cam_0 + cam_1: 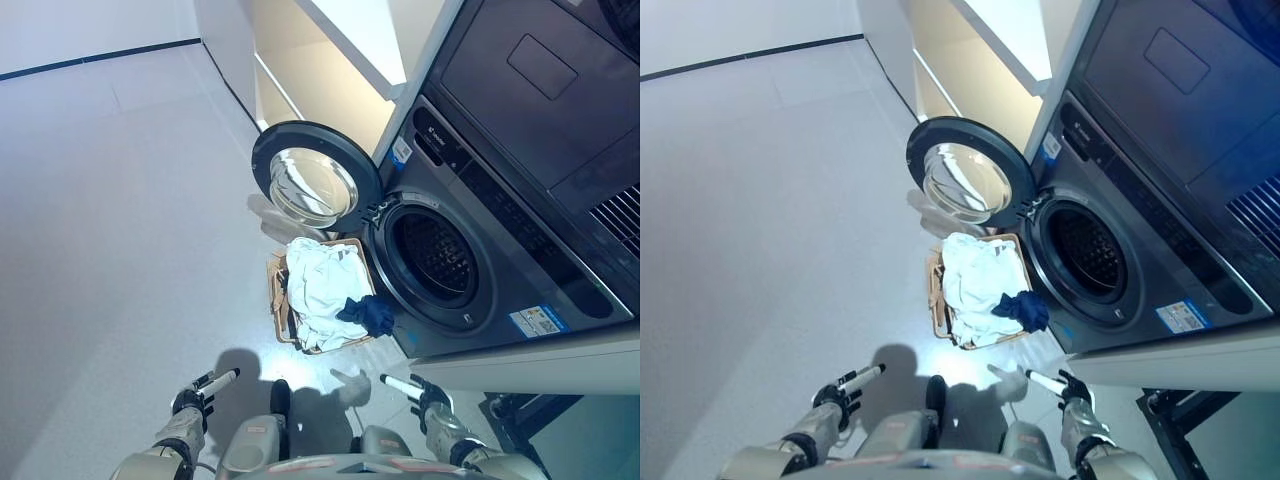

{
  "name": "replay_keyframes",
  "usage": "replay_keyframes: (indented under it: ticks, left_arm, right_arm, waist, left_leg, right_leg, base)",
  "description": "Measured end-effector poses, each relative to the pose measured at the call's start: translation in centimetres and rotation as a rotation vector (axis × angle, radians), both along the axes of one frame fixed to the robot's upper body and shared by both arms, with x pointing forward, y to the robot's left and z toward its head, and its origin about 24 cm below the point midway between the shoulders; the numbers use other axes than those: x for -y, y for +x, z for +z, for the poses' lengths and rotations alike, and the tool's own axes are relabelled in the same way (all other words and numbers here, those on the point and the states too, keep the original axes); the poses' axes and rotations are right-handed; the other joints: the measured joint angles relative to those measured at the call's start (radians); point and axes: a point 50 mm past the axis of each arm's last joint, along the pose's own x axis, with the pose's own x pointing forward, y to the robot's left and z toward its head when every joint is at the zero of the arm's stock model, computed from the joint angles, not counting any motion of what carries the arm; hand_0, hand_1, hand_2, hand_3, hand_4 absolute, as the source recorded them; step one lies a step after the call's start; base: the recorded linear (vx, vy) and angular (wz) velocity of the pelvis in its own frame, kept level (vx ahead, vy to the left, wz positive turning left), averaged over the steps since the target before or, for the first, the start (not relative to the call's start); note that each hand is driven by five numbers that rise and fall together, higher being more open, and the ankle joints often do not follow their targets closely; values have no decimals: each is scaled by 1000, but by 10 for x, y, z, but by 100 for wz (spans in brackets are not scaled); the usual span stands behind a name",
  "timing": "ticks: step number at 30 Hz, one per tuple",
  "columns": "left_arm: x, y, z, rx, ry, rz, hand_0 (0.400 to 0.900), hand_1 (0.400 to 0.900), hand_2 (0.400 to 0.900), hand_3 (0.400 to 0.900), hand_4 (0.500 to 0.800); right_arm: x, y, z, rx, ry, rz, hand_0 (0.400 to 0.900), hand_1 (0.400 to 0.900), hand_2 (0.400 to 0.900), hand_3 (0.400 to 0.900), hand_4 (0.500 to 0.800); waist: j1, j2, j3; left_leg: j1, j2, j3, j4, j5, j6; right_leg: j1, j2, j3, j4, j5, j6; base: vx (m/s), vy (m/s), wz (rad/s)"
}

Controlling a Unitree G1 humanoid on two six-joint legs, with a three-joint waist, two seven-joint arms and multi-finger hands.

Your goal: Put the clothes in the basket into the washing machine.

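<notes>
Wicker basket (283, 300) — rumpled white clothes (318, 282)

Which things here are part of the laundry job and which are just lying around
Part of the job:
- woven wicker basket
- white clothes in it
- dark blue garment on its edge
- dark grey washing machine, round door open

Lying about:
- nothing, just the door's shadow on the floor

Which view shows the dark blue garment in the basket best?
The right eye view: the dark blue garment lies clear atop the white clothes. The left eye view shows it too, at the basket edge nearest the washing machine.
</notes>
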Motion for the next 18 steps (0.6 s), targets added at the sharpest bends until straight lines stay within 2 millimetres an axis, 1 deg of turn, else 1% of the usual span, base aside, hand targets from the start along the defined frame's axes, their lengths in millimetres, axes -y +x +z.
replay_keyframes:
  ticks: [1,2,3,4,5,6,7,8,10,12,14,16,17,18]
  left_arm:
    - [1,1,0,2,0,-3,900,900,900,900,800]
    - [2,0,0,-2,0,-1,900,900,900,900,800]
    - [2,4,1,6,3,-1,900,900,900,900,800]
    - [1,1,0,-4,8,5,900,900,900,900,800]
    - [0,2,1,-2,14,6,900,900,900,900,800]
    - [0,2,1,-2,17,6,900,900,900,900,800]
    - [-2,1,1,-3,19,7,900,900,900,900,800]
    - [-2,-1,0,-11,22,6,900,900,900,900,800]
    - [-2,-6,-2,-24,22,6,900,900,900,900,800]
    - [-1,-7,-2,-26,17,8,900,900,900,900,800]
    - [2,-10,-4,-31,9,9,900,900,900,900,800]
    - [4,-14,-6,-37,0,17,900,900,900,900,800]
    - [8,-14,-7,-34,-13,25,900,900,900,900,800]
    - [11,-13,-8,-28,-26,29,900,900,900,900,800]
  right_arm:
    - [-1,8,4,37,3,1,900,900,900,900,800]
    - [-1,13,7,59,1,8,900,900,900,900,800]
    - [-2,18,9,78,3,16,900,900,900,900,800]
    - [-4,19,9,80,2,27,900,900,900,900,800]
    - [-5,18,9,78,2,38,900,900,900,900,800]
    - [-6,16,8,75,5,38,900,900,900,900,800]
    - [-8,15,7,75,11,36,900,900,900,900,800]
    - [-8,14,7,76,15,33,900,900,900,900,800]
    - [-8,9,5,61,14,29,900,900,900,900,800]
    - [-7,3,3,50,13,26,900,900,900,900,800]
    - [-7,0,1,37,12,29,900,900,900,900,800]
    - [-7,3,3,47,4,45,900,900,900,900,800]
    - [-6,7,5,59,-7,70,900,900,900,900,800]
    - [-4,8,6,61,-26,100,900,900,900,900,800]
  waist:
    - [0,19,15]
    - [-1,33,25]
    - [-6,41,37]
    - [-11,45,47]
    - [-14,44,51]
    - [-18,40,53]
    - [-22,29,56]
    - [-25,18,61]
    - [-35,1,68]
    - [-43,-9,68]
    - [-49,-8,68]
    - [-51,-8,68]
    - [-52,-1,72]
    - [-51,13,80]
  left_leg:
    - [9,8,0,-13,4,2]
    - [13,13,3,-22,11,1]
    - [20,13,0,-31,13,-3]
    - [32,13,0,-47,18,-8]
    - [39,11,-1,-62,24,-13]
    - [42,6,-12,-67,25,-19]
    - [52,-6,-20,-81,28,-23]
    - [64,-15,-20,-94,32,-25]
    - [78,-32,-34,-101,30,-25]
    - [82,-44,-62,-107,29,-29]
    - [95,-45,-83,-113,22,-46]
    - [95,-52,-107,-107,10,-64]
    - [92,-54,-120,-94,2,-77]
    - [88,-47,-136,-71,-9,-94]
  right_leg:
    - [-18,21,-2,-42,-9,-13]
    - [-32,38,-4,-93,-13,-14]
    - [-48,53,-7,-159,-13,-14]
    - [-42,69,-8,-247,-13,-14]
    - [-42,86,-4,-340,-12,-13]
    - [-32,104,11,-461,-8,-11]
    - [-21,112,34,-573,-3,-12]
    - [-15,115,56,-646,14,-3]
    - [-8,112,80,-739,75,-11]
    - [-9,110,84,-745,105,-41]
    - [1,116,83,-714,114,-52]
    - [13,113,78,-695,123,-64]
    - [29,112,71,-695,151,-82]
    - [40,116,51,-694,155,-85]
  base:
    - [146,-35,14]
    - [167,-60,14]
    - [202,-92,20]
    - [220,-101,21]
    - [245,-125,25]
    - [242,-134,23]
    - [237,-176,27]
    - [225,-216,29]
    - [233,-275,34]
    - [263,-321,29]
    - [248,-376,34]
    - [247,-370,39]
    - [184,-317,45]
    - [167,-323,58]
